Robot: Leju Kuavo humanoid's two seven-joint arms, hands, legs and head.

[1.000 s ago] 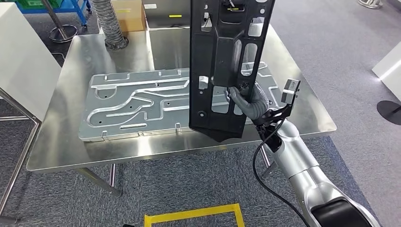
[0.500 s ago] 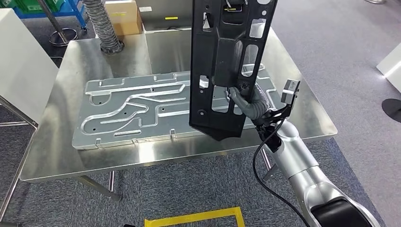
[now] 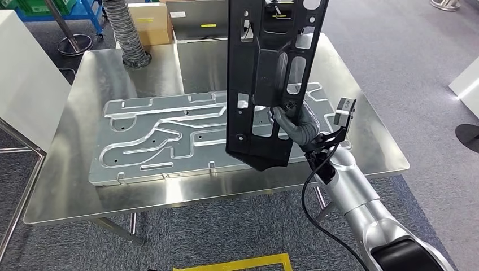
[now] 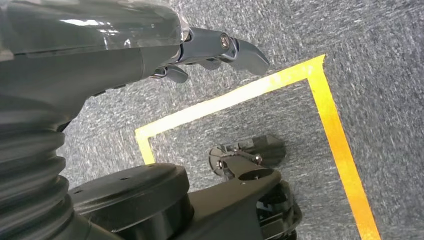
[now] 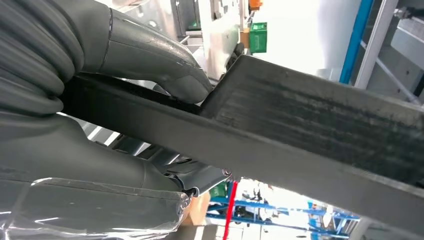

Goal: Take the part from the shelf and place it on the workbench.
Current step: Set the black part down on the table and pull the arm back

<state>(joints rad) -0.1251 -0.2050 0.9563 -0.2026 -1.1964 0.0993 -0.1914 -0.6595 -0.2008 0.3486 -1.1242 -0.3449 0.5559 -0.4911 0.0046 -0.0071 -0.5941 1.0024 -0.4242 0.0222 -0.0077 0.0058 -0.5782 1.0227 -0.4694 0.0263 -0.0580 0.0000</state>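
The right hand (image 3: 296, 125) grips the upright black part (image 3: 271, 79) above the workbench (image 3: 73, 175), while the left hand (image 4: 150, 50) hangs with fingers loosely apart, holding nothing

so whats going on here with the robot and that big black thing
The robot's right hand grips a long black part, held upright above the steel workbench. Its grey thumb presses on the part's edge. The part has not been set down yet. A large silver plate lies flat on the workbench beneath it. The left hand hangs over grey carpet marked with yellow tape, holding nothing.
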